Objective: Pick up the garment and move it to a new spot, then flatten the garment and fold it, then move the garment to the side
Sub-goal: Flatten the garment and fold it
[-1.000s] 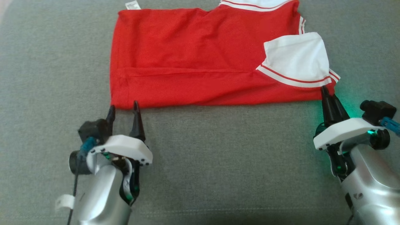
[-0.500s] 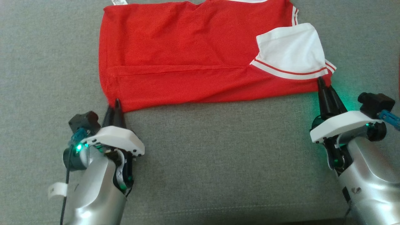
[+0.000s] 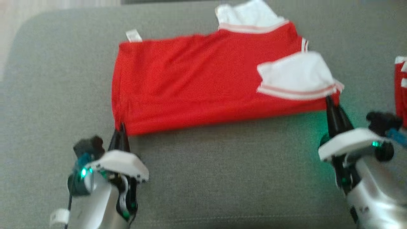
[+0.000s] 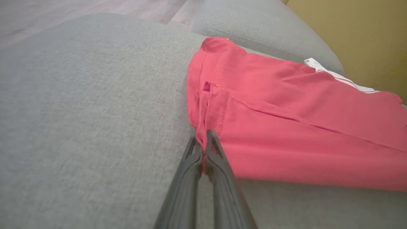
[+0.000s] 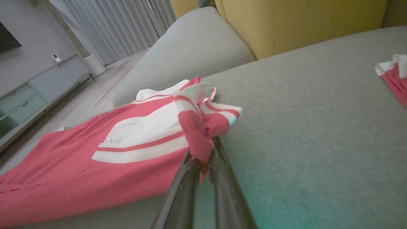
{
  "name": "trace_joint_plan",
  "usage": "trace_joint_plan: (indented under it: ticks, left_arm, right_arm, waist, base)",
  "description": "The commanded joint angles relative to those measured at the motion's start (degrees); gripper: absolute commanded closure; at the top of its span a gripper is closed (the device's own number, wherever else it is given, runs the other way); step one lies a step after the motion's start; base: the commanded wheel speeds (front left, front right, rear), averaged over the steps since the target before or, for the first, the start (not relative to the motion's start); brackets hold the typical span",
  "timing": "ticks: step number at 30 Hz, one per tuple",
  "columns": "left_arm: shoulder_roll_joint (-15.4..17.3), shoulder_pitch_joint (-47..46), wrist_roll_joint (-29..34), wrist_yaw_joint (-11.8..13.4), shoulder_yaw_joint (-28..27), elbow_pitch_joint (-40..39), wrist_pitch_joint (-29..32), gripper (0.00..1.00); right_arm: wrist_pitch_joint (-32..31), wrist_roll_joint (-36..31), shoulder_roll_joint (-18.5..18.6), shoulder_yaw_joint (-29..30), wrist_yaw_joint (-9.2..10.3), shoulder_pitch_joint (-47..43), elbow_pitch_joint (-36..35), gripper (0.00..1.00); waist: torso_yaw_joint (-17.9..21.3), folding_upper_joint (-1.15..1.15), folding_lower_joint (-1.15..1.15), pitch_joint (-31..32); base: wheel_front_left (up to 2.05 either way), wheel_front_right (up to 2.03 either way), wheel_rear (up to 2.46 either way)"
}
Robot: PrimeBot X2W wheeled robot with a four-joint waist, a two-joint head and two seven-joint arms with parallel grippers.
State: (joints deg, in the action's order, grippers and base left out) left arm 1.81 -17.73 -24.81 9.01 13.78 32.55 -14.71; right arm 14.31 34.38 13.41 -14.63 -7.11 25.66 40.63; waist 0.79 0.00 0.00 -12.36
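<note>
The red jersey garment with white striped sleeves [image 3: 197, 82] lay part-folded on the grey fabric sofa cushion [image 3: 222, 178], its near corners clamped by the left fingers [image 3: 121, 140] at 7 o'clock and the right fingers [image 3: 333, 115] at 4 o'clock, seemingly to drag it nearer along the cushion and straighten it.

No legible txt anywhere. White tag [image 3: 133, 35] at garment's [image 3: 190, 79] far-left corner & white strip [image 3: 58, 217] near left: too blurred to read.
</note>
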Motion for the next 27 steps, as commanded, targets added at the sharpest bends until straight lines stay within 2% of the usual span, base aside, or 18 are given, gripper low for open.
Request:
trace_joint_plan:
  ticks: [1,10,11,12,13,18,22,27]
  left_arm:
    - [1.07,2.65,0.88,-0.08,-2.61,-1.94,-0.29,1.00]
    - [1.07,7.77,0.66,0.60,-0.81,-2.11,-0.29,1.00]
    - [1.07,7.77,0.85,0.57,-0.41,-2.08,-0.29,1.00]
    - [1.07,7.54,1.02,0.62,-0.20,-2.21,-0.29,0.45]
    - [1.07,7.09,1.33,0.72,-0.04,-2.41,-0.29,0.00]
    - [1.09,1.44,5.20,0.59,0.20,-2.37,-0.29,0.00]
    - [2.65,-7.13,7.41,-1.57,1.24,2.76,0.20,0.00]
    - [6.44,-19.16,9.44,-5.14,3.23,10.94,6.33,0.00]
  right_arm:
    - [0.68,0.82,0.38,-0.35,-0.37,-3.61,-1.25,1.00]
    - [-0.39,2.16,-0.36,-0.73,-0.37,-10.77,-3.02,1.00]
    - [-0.60,2.08,-0.35,-0.65,-0.37,-11.03,-3.32,0.47]
    - [-0.83,1.86,-0.28,-0.55,-0.37,-11.08,-3.55,0.00]
    - [-0.82,1.70,-0.19,-0.20,-0.37,-10.86,-3.85,0.00]
    - [-1.13,-1.36,1.37,1.68,-0.37,-6.99,-5.21,0.00]
    - [-2.97,-4.05,2.14,2.30,-0.37,-1.93,-6.39,0.00]
    - [-5.73,-6.12,1.75,0.84,-0.37,4.92,-8.21,0.00]
  waist:
    - [-0.68,0.00,0.00,4.25]
    - [-1.03,0.00,0.00,6.04]
    - [-0.97,0.00,0.00,5.87]
    - [-0.92,0.00,0.00,5.66]
    - [-0.90,0.00,0.00,5.40]
    - [-1.17,0.00,0.00,3.60]
    - [-1.28,0.00,0.00,1.33]
    - [-0.26,0.00,0.00,-2.25]
  base:
    - [0.00,0.00,0.00]
    - [0.00,0.00,0.00]
    - [0.00,0.00,0.00]
    - [0.00,0.00,0.00]
    - [0.00,0.00,0.00]
    - [0.00,0.00,0.00]
    - [0.00,0.00,0.00]
    - [0.00,0.00,0.00]
